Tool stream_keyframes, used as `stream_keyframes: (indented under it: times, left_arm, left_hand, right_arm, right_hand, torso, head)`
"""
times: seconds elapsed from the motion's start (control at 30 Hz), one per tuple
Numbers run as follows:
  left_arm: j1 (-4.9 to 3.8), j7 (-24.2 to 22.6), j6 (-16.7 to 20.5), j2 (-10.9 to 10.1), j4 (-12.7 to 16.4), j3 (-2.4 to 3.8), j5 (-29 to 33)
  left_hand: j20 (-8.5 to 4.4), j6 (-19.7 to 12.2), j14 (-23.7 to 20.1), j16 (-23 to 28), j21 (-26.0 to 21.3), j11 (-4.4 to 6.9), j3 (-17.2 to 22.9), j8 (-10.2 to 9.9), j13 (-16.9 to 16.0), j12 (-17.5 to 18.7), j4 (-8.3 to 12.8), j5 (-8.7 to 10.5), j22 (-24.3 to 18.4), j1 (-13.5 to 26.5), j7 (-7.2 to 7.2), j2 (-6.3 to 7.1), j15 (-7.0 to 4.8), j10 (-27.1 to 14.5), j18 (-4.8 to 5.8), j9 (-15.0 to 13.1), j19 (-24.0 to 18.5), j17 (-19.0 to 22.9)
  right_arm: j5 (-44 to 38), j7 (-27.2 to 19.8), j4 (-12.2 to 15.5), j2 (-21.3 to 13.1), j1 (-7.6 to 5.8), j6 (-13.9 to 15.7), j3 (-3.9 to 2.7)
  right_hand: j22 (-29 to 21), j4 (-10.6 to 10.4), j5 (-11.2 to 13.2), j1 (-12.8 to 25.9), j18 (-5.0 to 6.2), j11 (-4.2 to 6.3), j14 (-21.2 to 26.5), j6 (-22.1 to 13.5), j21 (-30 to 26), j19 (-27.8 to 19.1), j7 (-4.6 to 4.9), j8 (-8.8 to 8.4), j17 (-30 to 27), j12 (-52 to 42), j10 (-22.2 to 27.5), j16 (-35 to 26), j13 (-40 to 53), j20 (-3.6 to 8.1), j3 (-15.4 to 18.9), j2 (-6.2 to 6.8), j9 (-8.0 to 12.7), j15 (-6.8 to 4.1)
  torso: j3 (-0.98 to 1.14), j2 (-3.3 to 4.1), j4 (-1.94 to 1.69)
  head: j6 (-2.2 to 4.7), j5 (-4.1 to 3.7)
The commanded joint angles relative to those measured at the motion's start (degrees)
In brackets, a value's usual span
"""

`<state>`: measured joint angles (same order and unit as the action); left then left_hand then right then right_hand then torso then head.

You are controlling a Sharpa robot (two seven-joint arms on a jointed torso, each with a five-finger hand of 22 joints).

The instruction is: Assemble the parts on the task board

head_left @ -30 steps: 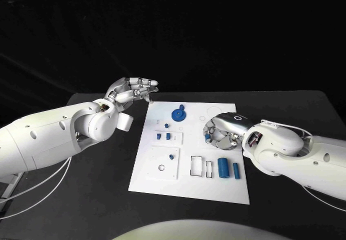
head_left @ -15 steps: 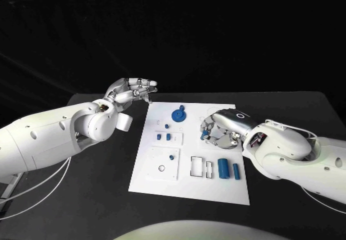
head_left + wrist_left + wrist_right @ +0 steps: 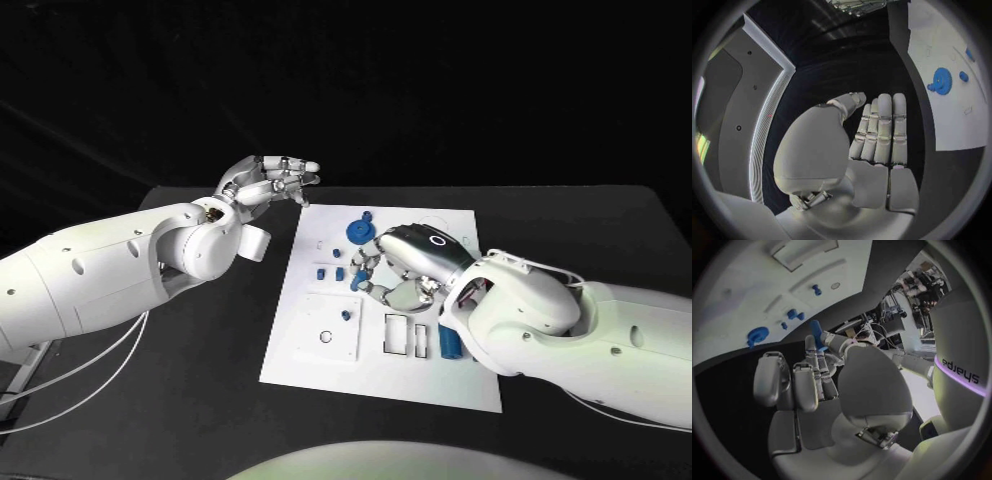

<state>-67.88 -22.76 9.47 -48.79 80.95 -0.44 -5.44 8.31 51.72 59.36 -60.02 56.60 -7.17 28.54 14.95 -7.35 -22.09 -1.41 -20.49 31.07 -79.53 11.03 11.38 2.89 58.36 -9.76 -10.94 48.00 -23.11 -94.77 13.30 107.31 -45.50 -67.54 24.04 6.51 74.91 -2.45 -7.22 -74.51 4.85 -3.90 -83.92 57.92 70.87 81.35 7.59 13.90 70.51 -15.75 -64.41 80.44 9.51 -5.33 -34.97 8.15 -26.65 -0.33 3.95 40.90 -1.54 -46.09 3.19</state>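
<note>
The white task board [image 3: 378,380] lies lengthwise in the middle of the table. My right hand [image 3: 398,262] hovers over its middle; in the right wrist view the hand [image 3: 826,390] pinches a slim blue part [image 3: 819,335] at its fingertips. A blue gear [image 3: 356,232] lies near the board's far end, and it is also seen from the left wrist as the gear [image 3: 942,80]. Two small blue pegs [image 3: 320,270] stand left of my right hand. My left hand [image 3: 274,180] is raised off the board's far left corner, fingers straight and holding nothing [image 3: 876,140].
A blue cylinder [image 3: 450,346] lies on the board's right side, half hidden under my right forearm. A raised square plate [image 3: 329,325] and outlined rectangular slots [image 3: 397,332] sit on the board's near half. Bare black table surrounds the board.
My right hand has moved left from the board's right edge to over its middle, carrying the blue part. My left hand has stayed put.
</note>
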Motion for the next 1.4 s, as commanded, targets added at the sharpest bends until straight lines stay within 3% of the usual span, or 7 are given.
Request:
stream_keyframes:
  times: [0.03,0.23,0.6,0.93,1.17,1.4]
  left_arm:
    - [-0.04,-0.32,-1.11,0.25,-0.02,0.04,-0.16]
    - [-0.04,-0.25,-1.26,0.62,-0.14,0.04,-0.16]
    - [-0.04,-0.19,-1.39,0.89,-0.32,0.04,-0.16]
    - [-0.04,-0.14,-1.5,0.91,-0.35,0.04,-0.16]
    - [-0.04,-0.07,-1.55,0.86,-0.42,0.04,-0.16]
    - [-0.04,-0.03,-1.57,0.85,-0.47,0.04,-0.16]
  left_hand:
    - [0.14,-0.36,-0.35,0.38,-0.3,-0.03,-0.08,-0.28,-0.08,-0.32,0.23,-0.38,-0.08,-0.21,0.14,-0.32,0.05,-0.54,-0.76,0.05,-0.26,0.08]
    - [0.14,-0.35,-0.35,0.39,-0.31,-0.03,-0.11,-0.28,-0.09,-0.34,0.23,-0.38,-0.09,-0.18,0.13,-0.34,0.06,-0.55,-0.76,0.06,-0.27,0.08]
    - [0.14,-0.35,-0.35,0.39,-0.31,-0.03,-0.11,-0.28,-0.09,-0.34,0.23,-0.38,-0.09,-0.18,0.13,-0.34,0.06,-0.55,-0.76,0.06,-0.27,0.08]
    - [0.14,-0.35,-0.35,0.39,-0.31,-0.03,-0.11,-0.28,-0.09,-0.34,0.23,-0.38,-0.09,-0.18,0.13,-0.34,0.06,-0.55,-0.76,0.06,-0.27,0.08]
    - [0.15,-0.36,-0.37,0.41,-0.34,-0.03,-0.16,-0.28,-0.11,-0.37,0.24,-0.39,-0.1,-0.12,0.13,-0.36,0.07,-0.58,-0.76,0.07,-0.28,0.09]
    - [0.15,-0.36,-0.37,0.41,-0.34,-0.03,-0.16,-0.28,-0.11,-0.37,0.24,-0.39,-0.1,-0.12,0.13,-0.36,0.07,-0.58,-0.76,0.07,-0.28,0.09]
  right_arm:
    - [1.89,-2.11,-0.72,1.86,1.11,0.58,0.14]
    - [2.66,-3.64,-2.67,6.32,4.12,-0.13,0.4]
    - [2.69,-4.54,-7.26,10.03,6.93,-2.5,1.24]
    - [0.12,-3.33,-8.89,10.65,7.54,-5.02,1.44]
    - [-0.94,-2.79,-9.18,10.63,7.59,-5.72,1.46]
    - [-2.34,-1.86,-9.29,10.49,7.6,-6.15,1.46]
  right_hand:
    - [3.16,0.2,-0.35,-0.32,-0.39,-0.05,-2.18,0.22,-0.11,0.2,0.1,0.35,-0.05,0.31,-0.5,0.24,-0.08,0.02,-0.33,-0.32,-0.42,-0.25]
    - [3.04,0.32,-0.5,-0.38,-0.34,-0.09,-2.18,0.11,-0.34,0.11,0.17,0.36,-0.06,0.45,-0.49,0.24,-0.13,0.01,-0.38,-0.31,-0.48,-0.22]
    - [2.98,0.4,-0.61,-0.41,-0.32,-0.12,-2.18,0.04,-0.46,0.06,0.21,0.38,-0.07,0.53,-0.49,0.23,-0.17,0.01,-0.38,-0.29,-0.52,-0.2]
    - [2.98,0.41,-0.65,-0.32,-0.32,-0.17,-2.19,0.0,-0.48,0.06,0.26,0.42,-0.02,0.6,-0.54,0.27,-0.19,0.0,-0.32,-0.24,-0.58,-0.17]
    - [3.04,0.39,-0.66,-0.24,-0.34,-0.19,-2.19,0.0,-0.39,0.1,0.27,0.44,-0.04,0.62,-0.58,0.26,-0.2,-0.01,-0.27,-0.21,-0.6,-0.15]
    - [3.06,0.35,-0.67,-0.14,-0.35,-0.2,-2.18,-0.03,-0.37,0.11,0.28,0.47,-0.12,0.66,-0.62,0.23,-0.22,-0.02,-0.21,-0.18,-0.64,-0.13]
  torso:
    - [0.04,0.14,-0.12]
    - [0.07,0.13,-0.07]
    - [0.1,0.15,-0.02]
    - [0.05,0.07,0.03]
    - [0.19,0.07,0.05]
    - [0.12,0.08,0.02]
  head:
    - [-0.01,0.48]
    - [-0.35,1.22]
    - [-0.86,1.84]
    - [-1.12,1.9]
    - [-1.18,1.75]
    - [-1.16,1.61]
